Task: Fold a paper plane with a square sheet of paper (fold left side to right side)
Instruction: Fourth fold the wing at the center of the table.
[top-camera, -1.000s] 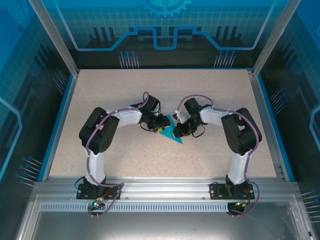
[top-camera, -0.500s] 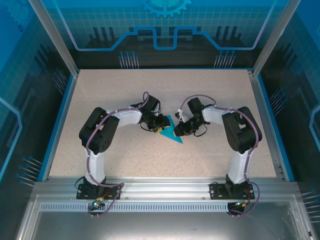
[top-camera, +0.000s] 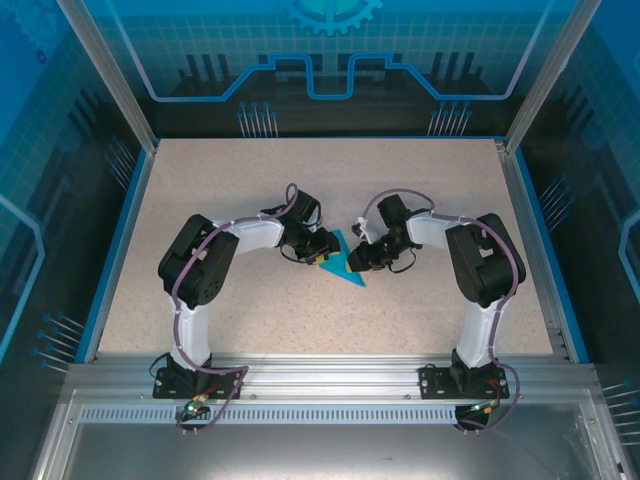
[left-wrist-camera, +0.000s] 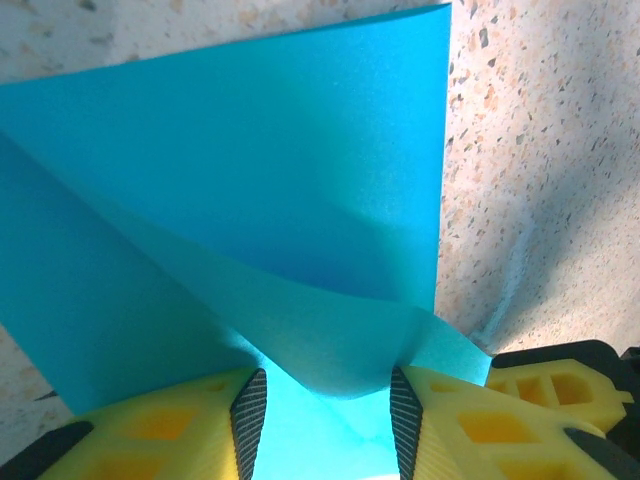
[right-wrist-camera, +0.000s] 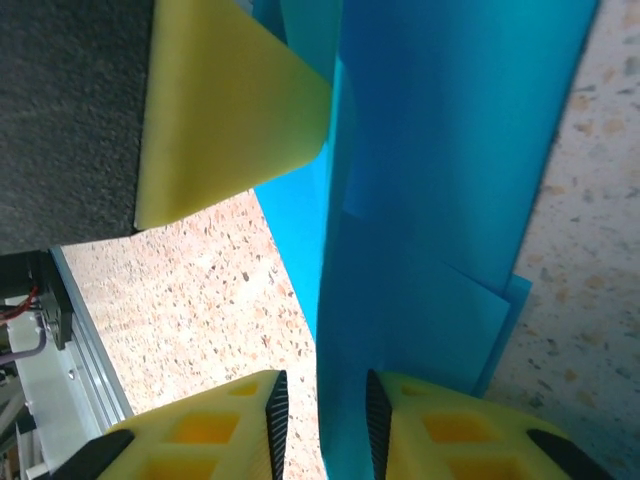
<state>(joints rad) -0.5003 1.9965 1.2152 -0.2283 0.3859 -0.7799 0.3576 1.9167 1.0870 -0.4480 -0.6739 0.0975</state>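
Printed on the translucent blue back panel (top-camera: 200, 60) at 12 o'clock: half a gear emblem (top-camera: 331, 14) above angular, circuit-style lines.

Below it, a speckled beige table (top-camera: 240, 190), edged in blue, fenced by aluminium posts and see-through blue walls, with a slotted metal rail (top-camera: 320, 385) along 6 o'clock.

From left to right across the table's middle:

Left arm (top-camera: 200, 270), black and white, bent in from 7 o'clock, with a purple cable (top-camera: 178, 300) looped along it.

Left gripper (top-camera: 320, 255), just left of centre, pointing toward 3 o'clock. Yellow fingers with black pads partly closed, standing apart over a bulging fold of blue paper (top-camera: 343, 266), not pinching it.

Blue paper at the table's centre, folded into a pointed triangular shape, lowest tip toward 5 o'clock. On the left gripper's side, upper layer lifting off the surface in a soft curve.

Right gripper (top-camera: 357, 258), just right of centre, facing 9 o'clock. Pads slightly apart around the paper's edge, one pad against the sheet, speckled table visible in the gap beside the other; loose, not clamped.

Right arm (top-camera: 480, 270), bent in from 5 o'clock, mirroring the left.
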